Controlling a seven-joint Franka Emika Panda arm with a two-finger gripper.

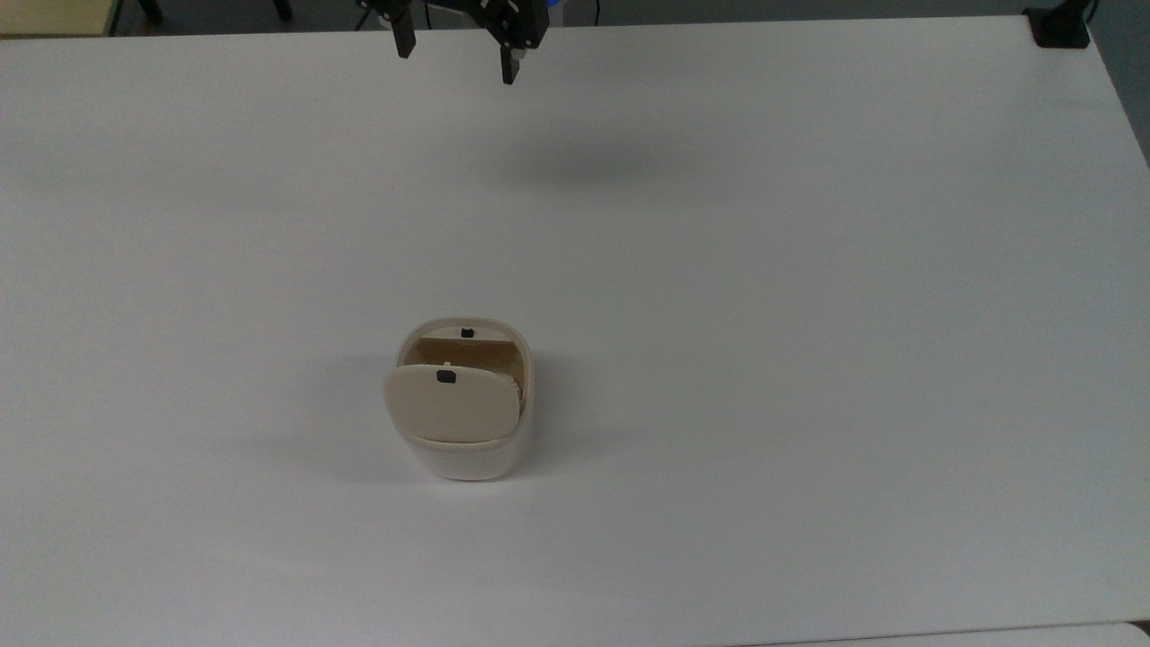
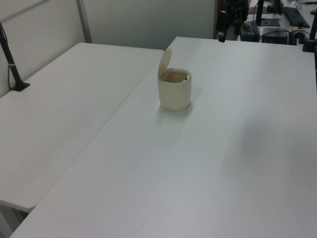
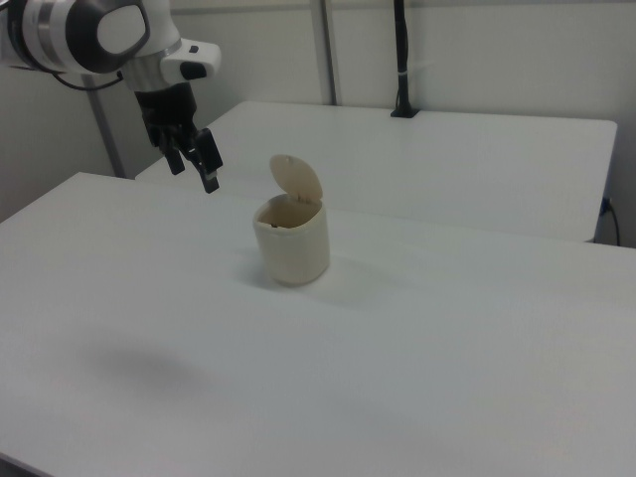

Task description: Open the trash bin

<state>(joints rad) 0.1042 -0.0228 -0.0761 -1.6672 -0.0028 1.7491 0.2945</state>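
Cream plastic trash bin (image 1: 467, 449), rounded-square, lid (image 1: 452, 403) raised | end effector (image 1: 455, 61) fingers apart

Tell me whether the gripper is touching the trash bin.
Apart. The top view shows the gripper near the table's far edge, with bare tabletop between it and the trash bin.

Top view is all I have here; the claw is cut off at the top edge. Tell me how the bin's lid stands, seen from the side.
Observer: The lid stands up from the rim of the trash bin, tilted a little back, and the mouth is uncovered.
Operator: Give me the claw's height against the bin.
Observer: In the right view the claw hangs in the air at about the height of the raised lid, off to the right view's left, touching nothing.
Operator: Report its fingers.
Observer: They are apart with nothing between them.
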